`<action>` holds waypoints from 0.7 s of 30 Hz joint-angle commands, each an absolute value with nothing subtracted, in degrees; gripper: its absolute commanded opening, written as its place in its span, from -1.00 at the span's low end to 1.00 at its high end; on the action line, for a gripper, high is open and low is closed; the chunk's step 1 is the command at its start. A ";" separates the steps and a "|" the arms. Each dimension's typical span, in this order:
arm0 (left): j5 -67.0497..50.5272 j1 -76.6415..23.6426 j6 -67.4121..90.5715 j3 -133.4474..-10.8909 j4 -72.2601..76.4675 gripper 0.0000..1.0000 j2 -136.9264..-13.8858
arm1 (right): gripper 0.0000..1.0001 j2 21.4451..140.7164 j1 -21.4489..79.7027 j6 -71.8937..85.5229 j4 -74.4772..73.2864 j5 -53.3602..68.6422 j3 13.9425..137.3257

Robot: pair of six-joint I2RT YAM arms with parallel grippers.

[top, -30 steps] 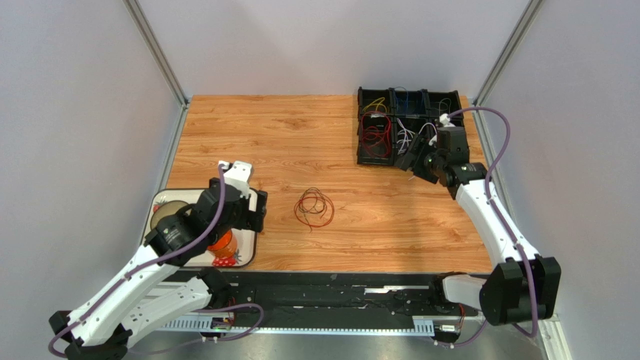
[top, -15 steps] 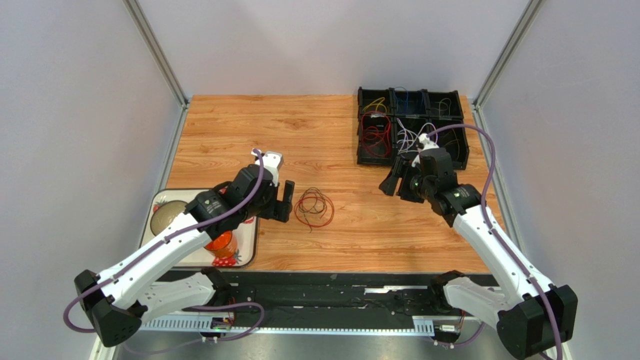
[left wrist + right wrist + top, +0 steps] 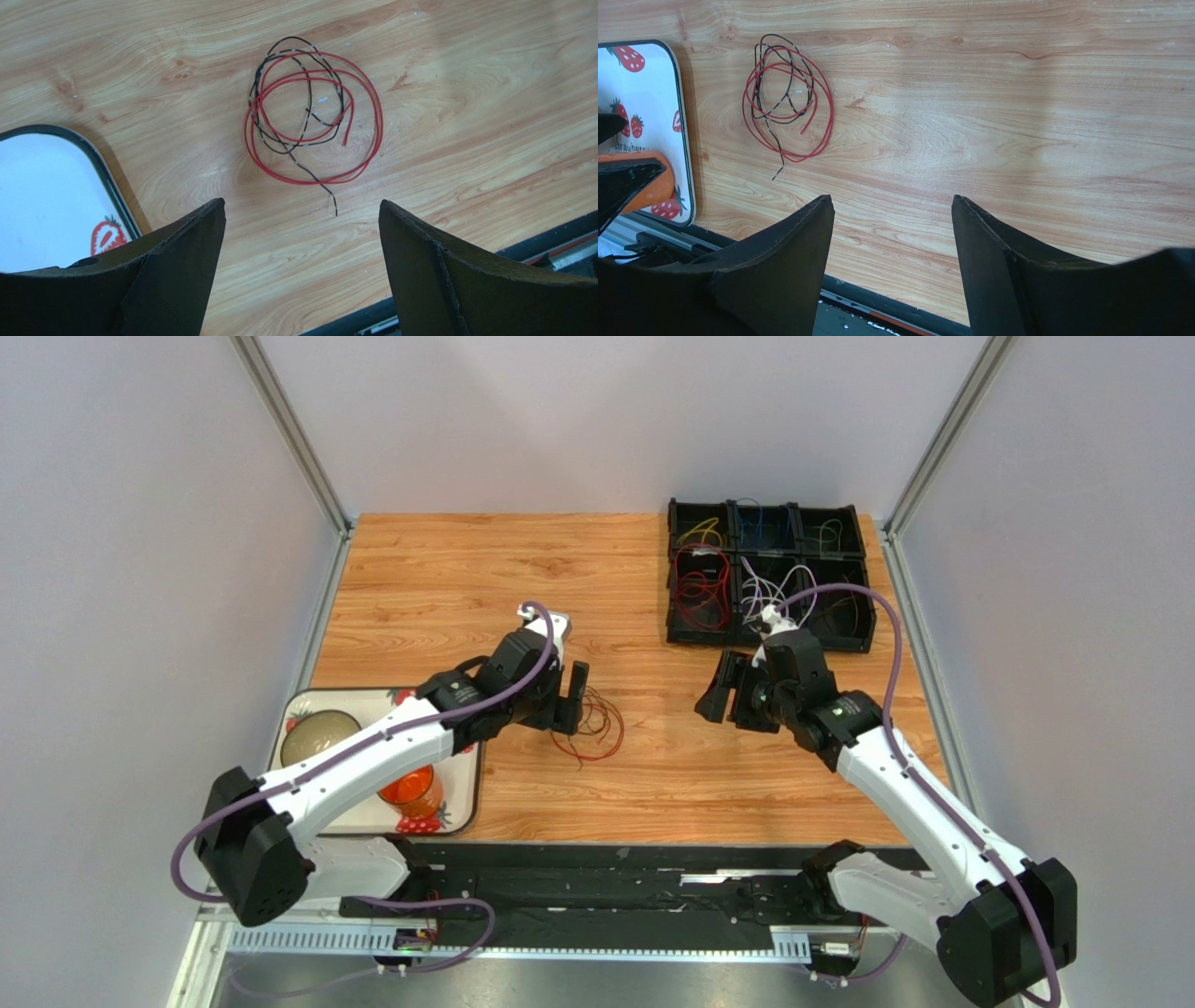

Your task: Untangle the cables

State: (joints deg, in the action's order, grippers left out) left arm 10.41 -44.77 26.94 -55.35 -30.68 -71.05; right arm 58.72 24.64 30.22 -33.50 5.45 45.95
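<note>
1. The cable tangle (image 3: 595,724) lies flat on the table (image 3: 463,588), near its middle and a little toward the near edge.
2. It is one red wire (image 3: 365,150) in several overlapping loops, with a thin dark wire (image 3: 309,112) threaded through them. The dark wire's free end trails out toward the near side.
3. The left gripper (image 3: 572,711) sits at the tangle's left edge in the top view, and whether it touches cannot be told there. In its wrist view the left gripper (image 3: 300,231) has its fingers spread wide with nothing between them, and the tangle lies beyond the tips.
4. The right gripper (image 3: 718,703) hangs well to the right of the tangle. The right gripper (image 3: 892,231) is also spread wide with only bare wood in the gap. The cable tangle (image 3: 787,105) shows far off to its left.
5. A strawberry-print tray (image 3: 459,809) sits at the near left, just left of the tangle, carrying a bowl (image 3: 312,742) and an orange object (image 3: 414,791).
6. A black organizer (image 3: 697,637) stands at the far right, with more cables (image 3: 701,588) in its compartments: red on the left, white beside them, and yellow and blue farther back.
</note>
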 commanded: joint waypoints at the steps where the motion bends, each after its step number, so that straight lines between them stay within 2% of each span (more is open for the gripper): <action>1: 11.34 -44.47 26.11 -55.46 -23.82 0.70 -74.96 | 0.33 58.18 25.14 30.41 -30.76 5.01 45.18; 7: 12.04 -43.33 20.75 -59.14 -21.45 0.54 -84.98 | 0.32 59.59 25.84 30.06 -29.45 5.01 44.03; 15: 12.04 -39.99 16.61 -65.65 -20.74 0.54 -96.84 | 0.32 60.91 26.81 29.45 -28.83 4.66 42.89; 21: 11.08 -38.50 15.38 -68.73 -20.65 0.51 -101.33 | 0.32 61.26 26.89 28.48 -29.09 4.22 42.45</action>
State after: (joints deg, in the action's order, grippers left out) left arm 11.62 -39.18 17.69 -65.60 -22.59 -99.68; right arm 61.17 26.52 29.85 -31.42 5.39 42.89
